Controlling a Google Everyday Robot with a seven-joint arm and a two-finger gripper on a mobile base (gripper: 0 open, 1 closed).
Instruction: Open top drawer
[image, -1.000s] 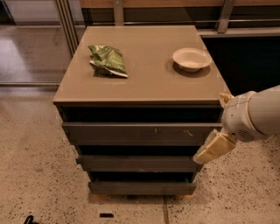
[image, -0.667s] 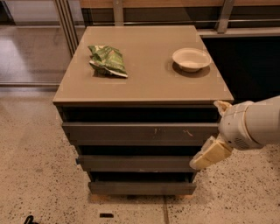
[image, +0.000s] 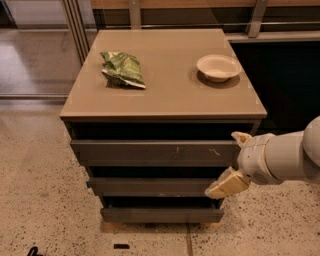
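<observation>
The top drawer (image: 150, 150) is the widest dark grey front of the cabinet, with pale scratch marks right of centre. It sticks out slightly under the tan top, with a dark gap above it. My gripper (image: 233, 161) is at the drawer's right end, on a white arm coming in from the right. One cream finger (image: 226, 185) reaches down in front of the second drawer (image: 150, 186); the other fingertip (image: 241, 137) shows level with the top drawer's upper edge. The fingers stand apart with nothing between them.
On the cabinet top (image: 170, 95) lie a green snack bag (image: 123, 69) at the left and a pale bowl (image: 218, 67) at the right. A third drawer (image: 160, 215) sits lowest. Speckled floor surrounds the cabinet; a rail and dark panel stand behind.
My gripper and arm have shifted a little down and to the left, closer to the drawer fronts. The drawers, bag and bowl have not moved.
</observation>
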